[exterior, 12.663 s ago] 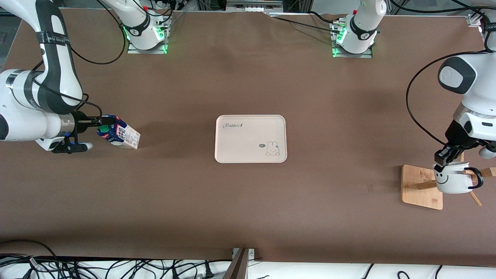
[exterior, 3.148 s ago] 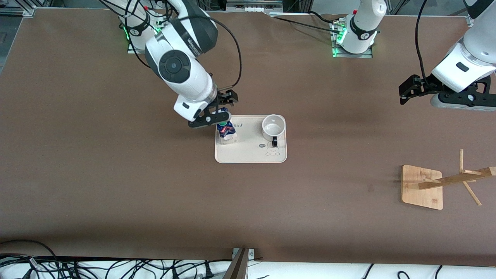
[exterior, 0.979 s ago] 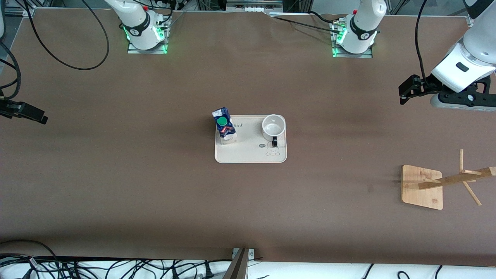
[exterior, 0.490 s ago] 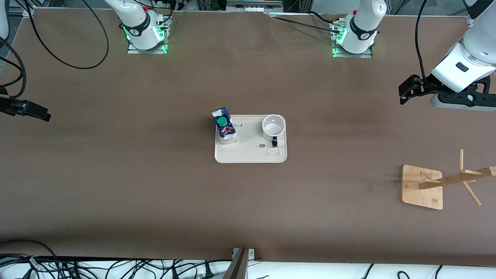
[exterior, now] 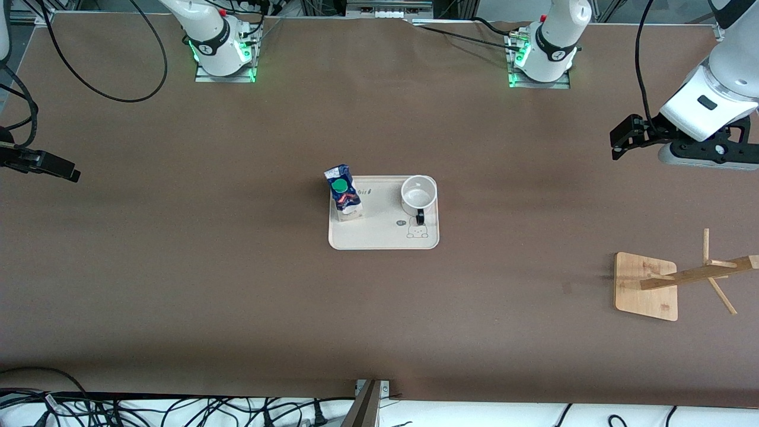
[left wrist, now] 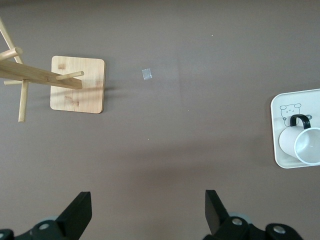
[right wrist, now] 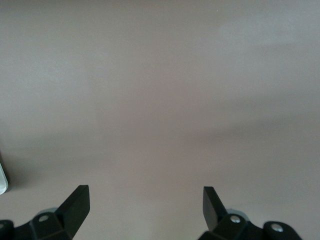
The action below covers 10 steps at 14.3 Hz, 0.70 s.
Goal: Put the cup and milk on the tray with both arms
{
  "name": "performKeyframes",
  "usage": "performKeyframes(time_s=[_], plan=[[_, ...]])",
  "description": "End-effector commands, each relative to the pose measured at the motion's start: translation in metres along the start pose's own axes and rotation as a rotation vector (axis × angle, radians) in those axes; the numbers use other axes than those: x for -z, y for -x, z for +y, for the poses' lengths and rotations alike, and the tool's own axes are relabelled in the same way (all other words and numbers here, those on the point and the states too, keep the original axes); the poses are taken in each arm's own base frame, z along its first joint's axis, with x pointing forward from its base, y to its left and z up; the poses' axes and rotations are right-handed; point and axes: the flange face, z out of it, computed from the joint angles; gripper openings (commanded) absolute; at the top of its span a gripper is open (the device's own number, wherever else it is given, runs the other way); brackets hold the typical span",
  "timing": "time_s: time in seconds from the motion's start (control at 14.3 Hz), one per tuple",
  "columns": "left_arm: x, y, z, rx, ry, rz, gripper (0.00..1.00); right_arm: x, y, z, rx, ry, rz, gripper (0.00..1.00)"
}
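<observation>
- The tray (exterior: 385, 234) lies flat near the middle of the table (exterior: 237, 296), well apart from both robot bases.
- The cup (exterior: 418, 194) stands upright on the tray, in the corner toward the left arm's end and farther from the front camera; its black handle points toward the rabbit drawing.
- The milk (exterior: 343, 200) stands upright on the tray at the edge toward the right arm's end, green cap up (the carton sits close to the rim, though its base appears to rest inside it).
- The two items stand apart from each other, with bare tray between them.
- The left gripper (left wrist: 148, 214) hangs over bare table toward the left arm's end, fingers spread wide and holding nothing; the wooden stand (exterior: 646, 286) lies nearer to the front camera than the tray, at that same end.
- The right gripper (right wrist: 145, 208) hangs over bare table at the right arm's end, fingers likewise spread wide and empty.
- Step in hand, as judged: both placements look complete and both arms are clear of the tray.
- Next move, as judged: no further grasp is called for; at most, park each arm without passing low over the tray, since the tall carton would tip easily.
</observation>
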Motion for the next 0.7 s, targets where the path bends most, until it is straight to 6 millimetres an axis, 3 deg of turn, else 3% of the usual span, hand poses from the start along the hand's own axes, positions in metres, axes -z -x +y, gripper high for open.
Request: performKeyframes(time_s=[0.0,0.63], plan=[[0.001,0.003,-0.001,-0.013,0.021,-0.006,1.0,0.005,0.009,0.002,-0.012,-0.007,0.013,1.0],[0.002,0.002,-0.001,-0.013,0.021,-0.005,1.0,0.02,0.012,-0.008,0.094,-0.024,0.044,1.0]])
